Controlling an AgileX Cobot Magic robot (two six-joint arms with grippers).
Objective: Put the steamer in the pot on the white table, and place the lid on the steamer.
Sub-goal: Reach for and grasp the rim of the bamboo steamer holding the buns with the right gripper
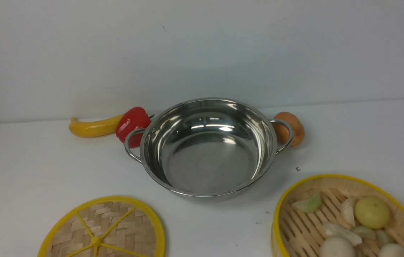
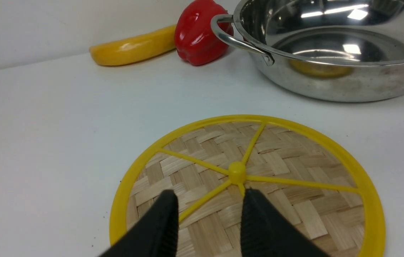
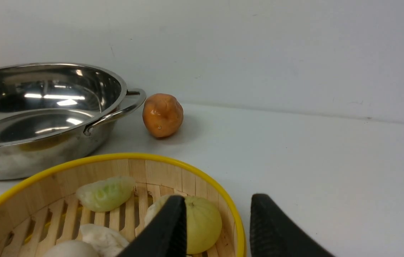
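The white table [image 1: 27, 171] bore the pot [image 1: 207, 160] centred toward its far edge. The steamer [image 1: 330, 182] (dumplings [image 1: 308, 204] inside) stood at the near right corner, and the lid [image 1: 112, 221] by the near edge, left. The left gripper [image 2: 209, 192] hung open above the lid. The right gripper [image 3: 218, 197], open, hung short of the steamer, higher than its rim.

Shiny silver stainless-steel round pot [image 1: 207, 157] at centre; flat woven-bamboo lid [image 1: 116, 228] near left, tan basket-weave, yellow rim and spokes; slatted pale-wood bamboo steamer [image 1: 330, 184] near right, yellow rim; yellow plastic banana [image 1: 93, 128] and glossy red pepper [image 1: 130, 123] far left; rounded orange fruit [image 1: 294, 126] far right; white table [image 1: 45, 164], few dark specks.
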